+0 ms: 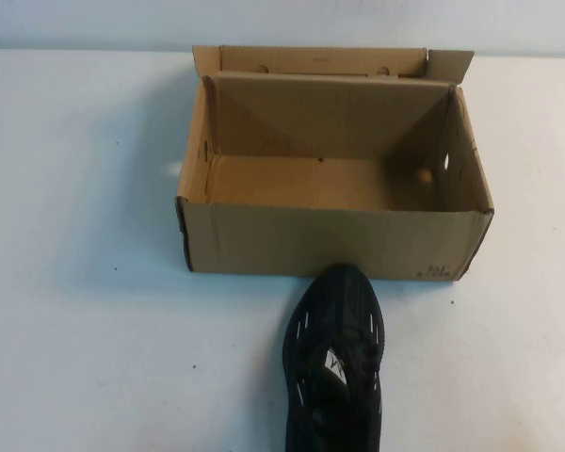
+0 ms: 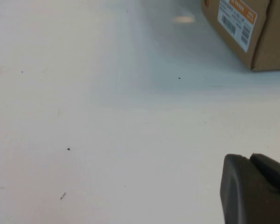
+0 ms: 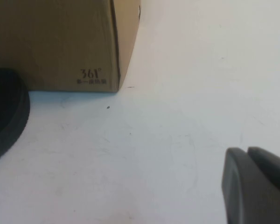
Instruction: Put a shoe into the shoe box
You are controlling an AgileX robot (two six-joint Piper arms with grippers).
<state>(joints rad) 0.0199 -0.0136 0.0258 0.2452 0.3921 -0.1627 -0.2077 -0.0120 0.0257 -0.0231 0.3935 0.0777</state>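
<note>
Shoe point(image 1: 335, 363) heel cut off | shoe box point(image 1: 334, 240) open | left gripper point(image 2: 254, 189), right gripper point(image 3: 254, 184) jaws closed, empty

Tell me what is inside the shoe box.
The shoe box holds only bare cardboard floor; its near wall hides the front strip. The shoe lies outside. Left hand and right hand are shut, apart.

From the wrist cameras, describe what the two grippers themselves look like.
Little of either shows. The left gripper appears in its wrist view as two dark, matte, block-shaped fingers with rounded corners, pressed together above the white table. The right gripper looks the same in its view: dark, smooth, rounded, fingers together. No cables, markings or arm links are visible, and neither arm enters the high view.
</note>
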